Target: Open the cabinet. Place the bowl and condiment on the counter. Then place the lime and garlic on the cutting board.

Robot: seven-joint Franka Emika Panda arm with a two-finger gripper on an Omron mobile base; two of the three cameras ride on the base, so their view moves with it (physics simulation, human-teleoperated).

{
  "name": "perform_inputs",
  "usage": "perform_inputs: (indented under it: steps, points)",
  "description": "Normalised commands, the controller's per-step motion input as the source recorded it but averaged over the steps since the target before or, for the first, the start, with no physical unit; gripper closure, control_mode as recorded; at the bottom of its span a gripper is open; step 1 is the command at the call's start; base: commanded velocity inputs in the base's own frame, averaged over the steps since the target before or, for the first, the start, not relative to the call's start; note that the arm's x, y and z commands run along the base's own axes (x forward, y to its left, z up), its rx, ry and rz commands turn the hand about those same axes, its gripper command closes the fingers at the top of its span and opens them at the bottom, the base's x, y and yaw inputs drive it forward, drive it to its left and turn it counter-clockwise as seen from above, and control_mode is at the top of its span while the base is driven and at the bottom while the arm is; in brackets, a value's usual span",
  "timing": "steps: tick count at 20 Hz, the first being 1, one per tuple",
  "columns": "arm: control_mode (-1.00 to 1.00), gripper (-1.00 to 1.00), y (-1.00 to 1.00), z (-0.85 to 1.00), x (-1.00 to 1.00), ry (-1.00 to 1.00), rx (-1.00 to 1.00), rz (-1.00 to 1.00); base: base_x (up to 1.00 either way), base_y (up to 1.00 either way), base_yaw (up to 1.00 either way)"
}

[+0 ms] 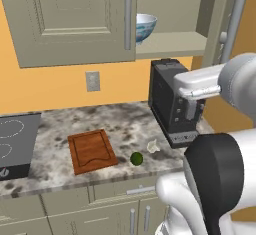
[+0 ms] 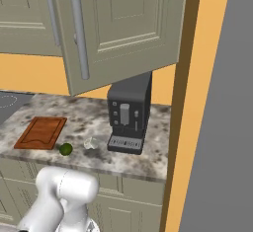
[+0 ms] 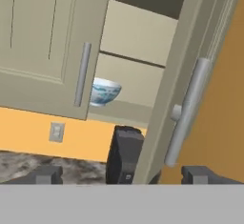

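hand view, gripper (image 3: 121,175) wide open, empty, bowl (image 3: 104,91) on cabinet (image 3: 43,42) shelf ahead

cabinet (image 1: 75,19): right door swung open, left shut | bowl (image 1: 145,26): upright on shelf | lime (image 1: 136,158), garlic (image 1: 153,146): on counter (image 1: 125,124), beside bare cutting board (image 1: 91,151)

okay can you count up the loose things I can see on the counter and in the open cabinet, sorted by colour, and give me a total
Green: 1, the lime on the counter.
Whitish: 1, the garlic beside the lime.
Reddish-brown: 1, the cutting board.
Black: 1, the coffee machine.
White and blue: 1, the bowl on the cabinet shelf.
Total: 5
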Motion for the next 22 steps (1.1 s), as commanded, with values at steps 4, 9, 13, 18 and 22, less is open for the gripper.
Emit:
perform_inputs:
  steps: [4,9,13,18,22]
  points:
    - [-1.0,-1.0,-0.18,-0.33,0.41,-0.01,-0.29,0.0,0.0,0.0,0.0]
    - [-1.0,-1.0,-0.18,-0.85,0.48,-0.01,-0.37,0.0,0.0,0.0,0.0]
    - [-1.0,-1.0,0.06,-0.09,0.24,0.0,-0.3,0.0,0.0,0.0,0.0]
    - [-1.0,-1.0,0.16,0.12,0.23,0.0,-0.38,-0.1,0.0,0.0,0.0]
    - [-1.0,-1.0,0.03,0.09,0.19,0.07,-0.31,-0.18,0.0,0.0,0.0]
